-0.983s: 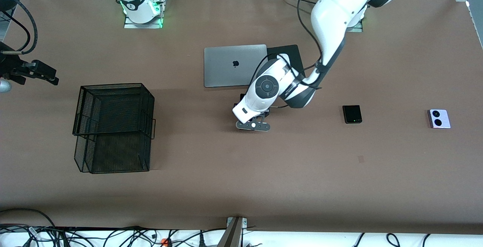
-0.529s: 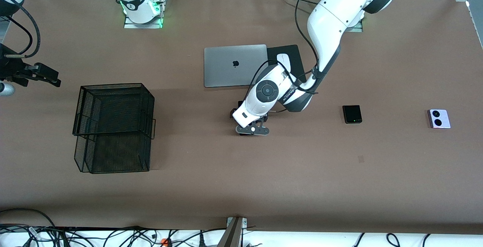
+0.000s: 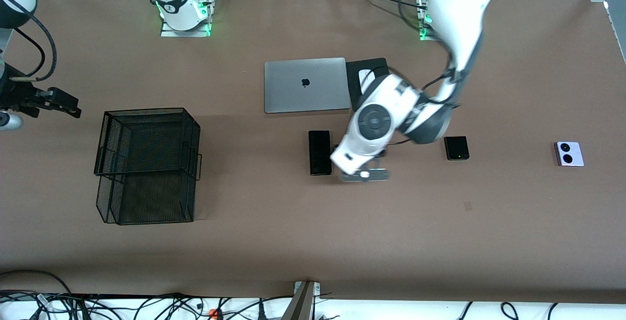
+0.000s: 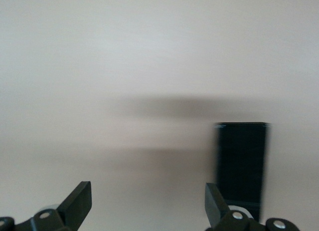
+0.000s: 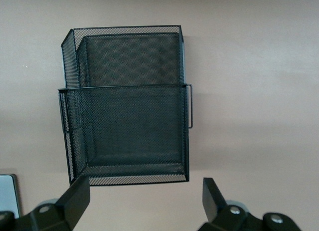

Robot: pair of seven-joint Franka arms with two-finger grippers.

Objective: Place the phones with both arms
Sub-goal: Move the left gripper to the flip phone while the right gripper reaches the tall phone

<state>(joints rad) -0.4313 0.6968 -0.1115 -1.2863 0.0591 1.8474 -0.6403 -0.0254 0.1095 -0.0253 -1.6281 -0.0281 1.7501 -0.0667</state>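
The long slim black phone [image 3: 320, 152] lies flat on the table near the middle, nearer to the front camera than the laptop. It also shows in the left wrist view [image 4: 240, 166], beside one finger. My left gripper [image 3: 364, 174] [image 4: 148, 201] is open and empty, over bare table between the slim phone and the small black folded phone [image 3: 456, 148]. The lilac-white phone [image 3: 569, 153] with two round lenses lies toward the left arm's end. My right gripper [image 3: 61, 102] [image 5: 146, 198] is open and empty, waiting at the right arm's end, beside the basket.
A black wire-mesh two-tier basket [image 3: 146, 163] [image 5: 127, 121] stands toward the right arm's end. A closed grey laptop [image 3: 304, 85] lies by a black mouse pad [image 3: 379, 65] with a white mouse [image 3: 364, 74], partly covered by the left arm.
My left gripper has moved off the slim black phone toward the folded black phone; the slim phone now lies uncovered on the table. The right gripper has barely shifted.
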